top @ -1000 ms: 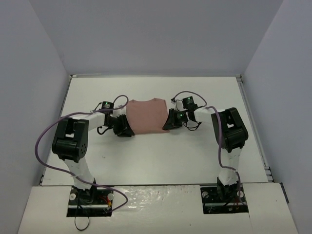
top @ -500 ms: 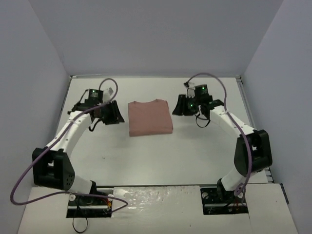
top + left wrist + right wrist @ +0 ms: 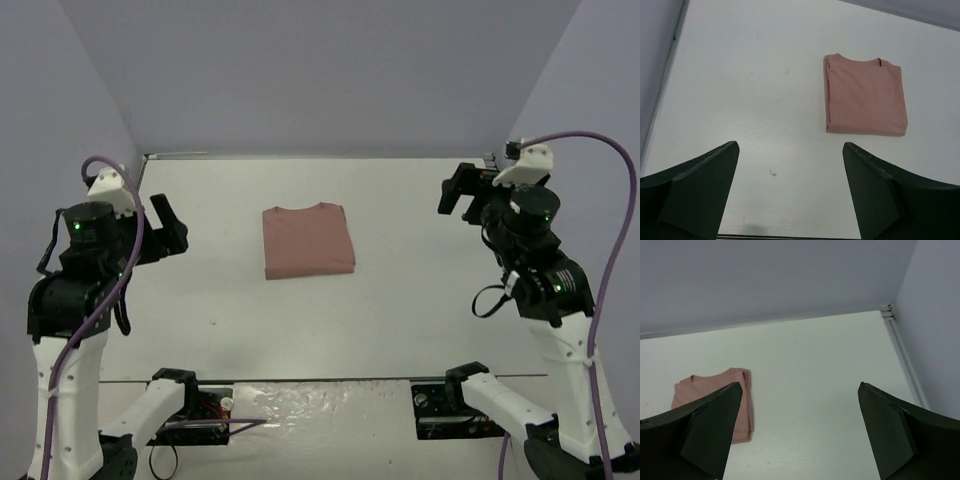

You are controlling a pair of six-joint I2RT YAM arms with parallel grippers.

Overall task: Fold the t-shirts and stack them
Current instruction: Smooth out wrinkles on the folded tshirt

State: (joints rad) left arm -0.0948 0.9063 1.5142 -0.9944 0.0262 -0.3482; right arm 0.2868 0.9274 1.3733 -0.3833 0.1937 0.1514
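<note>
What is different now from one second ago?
Both arms drew back from the t-shirt and rose, the left arm going leftward and the right arm rightward. Their jaws, earlier close at the shirt's side edges, now stand wide open and hold nothing. The t-shirt stayed folded at the same place on the table.

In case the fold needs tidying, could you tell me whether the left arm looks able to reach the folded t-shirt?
Probably yes: the left gripper stands open, raised to one side of the t-shirt, and only bare table lies between them, so nothing seems to block it.
</note>
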